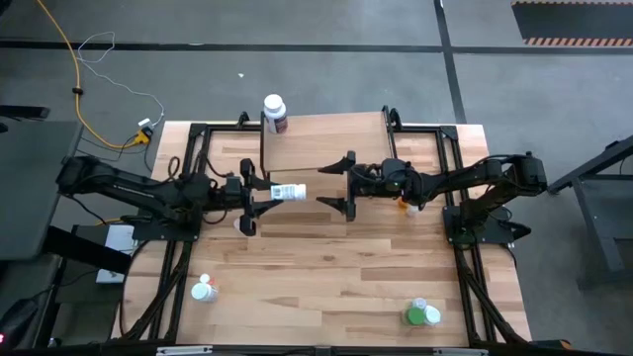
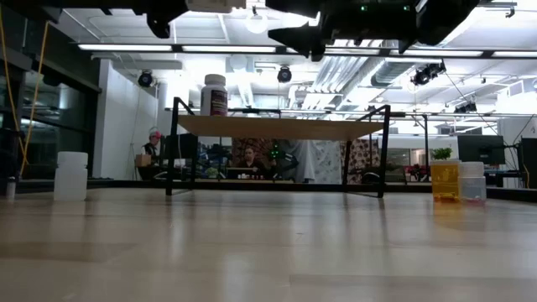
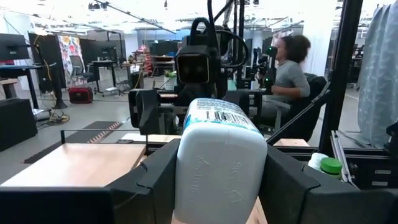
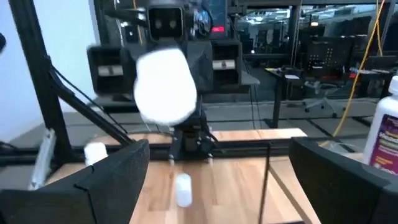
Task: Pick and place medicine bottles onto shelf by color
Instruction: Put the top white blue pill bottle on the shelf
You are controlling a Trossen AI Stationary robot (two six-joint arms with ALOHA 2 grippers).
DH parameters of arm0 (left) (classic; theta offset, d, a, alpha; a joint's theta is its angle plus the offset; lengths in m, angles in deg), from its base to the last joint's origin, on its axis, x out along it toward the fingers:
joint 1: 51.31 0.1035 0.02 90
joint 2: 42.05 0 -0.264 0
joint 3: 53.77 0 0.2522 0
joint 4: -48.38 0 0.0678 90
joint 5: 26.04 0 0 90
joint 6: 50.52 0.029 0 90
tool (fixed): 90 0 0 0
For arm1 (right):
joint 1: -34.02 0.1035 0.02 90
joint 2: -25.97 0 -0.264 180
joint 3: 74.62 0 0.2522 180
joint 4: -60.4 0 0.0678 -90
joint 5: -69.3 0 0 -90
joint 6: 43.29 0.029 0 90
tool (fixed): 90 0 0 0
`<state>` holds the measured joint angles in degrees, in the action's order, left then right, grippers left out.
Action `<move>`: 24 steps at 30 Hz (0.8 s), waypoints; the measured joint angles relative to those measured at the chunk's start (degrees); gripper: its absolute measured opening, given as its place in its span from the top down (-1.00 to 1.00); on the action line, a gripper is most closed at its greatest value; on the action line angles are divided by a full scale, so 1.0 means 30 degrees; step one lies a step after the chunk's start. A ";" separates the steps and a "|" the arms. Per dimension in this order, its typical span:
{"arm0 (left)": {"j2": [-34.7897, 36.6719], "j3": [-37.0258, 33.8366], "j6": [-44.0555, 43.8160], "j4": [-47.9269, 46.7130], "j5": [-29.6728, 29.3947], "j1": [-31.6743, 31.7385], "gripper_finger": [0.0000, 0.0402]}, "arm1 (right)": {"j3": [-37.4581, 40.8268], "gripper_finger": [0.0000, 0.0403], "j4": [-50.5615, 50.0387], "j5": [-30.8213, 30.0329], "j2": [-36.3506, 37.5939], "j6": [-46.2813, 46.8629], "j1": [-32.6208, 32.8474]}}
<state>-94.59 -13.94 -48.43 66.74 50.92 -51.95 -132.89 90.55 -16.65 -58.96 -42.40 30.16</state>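
left gripper [image 1: 265, 192] pinching a white bottle [image 1: 288, 191] sideways in front of the shelf [image 1: 326, 148] front edge, right gripper [image 1: 341, 182] facing it with fingers spread wide, red-labelled bottle [image 1: 274, 113] upright on shelf's far-left corner.

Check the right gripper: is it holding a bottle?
No, the right gripper stands wide open and empty, facing the white bottle held in the left gripper.

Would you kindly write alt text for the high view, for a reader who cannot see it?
Seen from above, the left gripper holds a white plastic pill bottle sideways in front of the small light-wood shelf, facing the open right gripper. A red-labelled white-capped bottle stands on the shelf's far left corner; a white bottle and a green bottle lie on the butcher-block table.
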 joint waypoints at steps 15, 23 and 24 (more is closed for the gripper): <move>-0.1447 0.0000 -0.2653 0.1226 0.1018 0.1524 0.16 | -0.0031 -0.87 0.2562 0.0089 -0.0965 -0.0432 0.0800; -0.1471 0.0007 -0.3604 0.3741 0.1593 0.1542 0.16 | -0.0034 -0.87 0.3836 0.0186 -0.1320 -0.0411 0.0801; -0.1641 0.0007 -0.3778 0.4252 0.1621 0.1454 0.16 | -0.0031 -0.87 0.4488 0.0204 -0.1576 -0.0381 0.0848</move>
<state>-99.52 -13.92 -59.77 79.50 55.78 -47.59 -132.98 104.01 -16.04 -63.68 -43.54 32.70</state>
